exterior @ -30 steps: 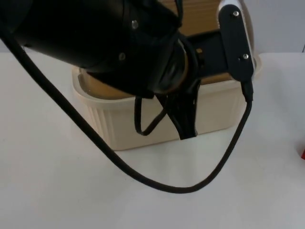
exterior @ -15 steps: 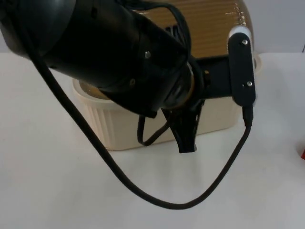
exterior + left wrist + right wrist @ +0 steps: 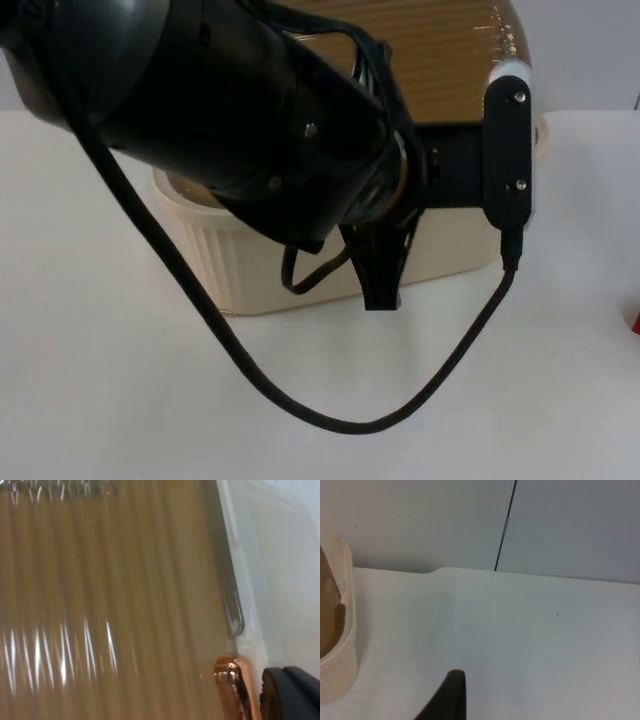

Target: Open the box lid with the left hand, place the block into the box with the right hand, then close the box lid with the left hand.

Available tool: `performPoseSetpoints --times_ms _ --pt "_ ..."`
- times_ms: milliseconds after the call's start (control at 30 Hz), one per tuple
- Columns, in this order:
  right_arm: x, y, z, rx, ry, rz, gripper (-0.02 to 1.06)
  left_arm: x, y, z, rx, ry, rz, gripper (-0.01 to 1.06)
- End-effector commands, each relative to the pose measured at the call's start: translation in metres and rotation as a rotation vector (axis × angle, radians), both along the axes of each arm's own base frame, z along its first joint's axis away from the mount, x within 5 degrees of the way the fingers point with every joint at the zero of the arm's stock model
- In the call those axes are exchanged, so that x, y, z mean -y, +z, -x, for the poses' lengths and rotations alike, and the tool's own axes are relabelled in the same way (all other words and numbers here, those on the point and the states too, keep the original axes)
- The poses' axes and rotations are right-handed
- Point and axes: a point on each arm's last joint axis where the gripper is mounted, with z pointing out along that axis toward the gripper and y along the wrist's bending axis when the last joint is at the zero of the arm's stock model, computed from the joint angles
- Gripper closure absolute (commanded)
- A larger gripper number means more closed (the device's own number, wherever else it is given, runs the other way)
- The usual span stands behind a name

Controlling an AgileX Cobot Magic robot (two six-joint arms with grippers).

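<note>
The cream ribbed box (image 3: 250,270) stands mid-table. Its brown ribbed lid (image 3: 420,45) is closed over it. My left arm reaches over the box, and the left gripper (image 3: 380,285) hangs in front of the box's front wall. The left wrist view has the lid's ribbed surface (image 3: 110,605) very close, with a copper-coloured knob (image 3: 231,682) beside a black fingertip (image 3: 290,695). A sliver of the red block (image 3: 636,320) lies at the table's right edge. The right gripper (image 3: 451,697) waits over bare table to the right of the box's rim (image 3: 342,645).
The grey partition wall (image 3: 545,525) closes the table's far side. A black cable (image 3: 330,415) loops low over the table in front of the box. White table top (image 3: 120,400) lies open on both sides of the box.
My left arm has shifted lower in the picture, uncovering more of the lid. The left gripper's tip has shifted slightly down in the picture. The box and block have not moved.
</note>
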Motion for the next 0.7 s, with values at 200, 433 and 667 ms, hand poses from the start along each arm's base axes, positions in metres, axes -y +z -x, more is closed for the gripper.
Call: performPoseSetpoints --times_ms 200,433,667 --pt "0.001 0.002 0.001 0.017 -0.002 0.000 0.00 -0.009 -0.001 -0.012 -0.007 0.063 0.027 1.05" --pt "0.001 0.002 0.001 0.015 -0.002 0.001 0.00 -0.007 -0.003 -0.007 -0.046 0.095 0.058 1.05" --pt "0.001 0.002 0.001 0.015 -0.002 0.001 0.00 -0.007 -0.002 -0.010 -0.010 0.045 0.028 1.05"
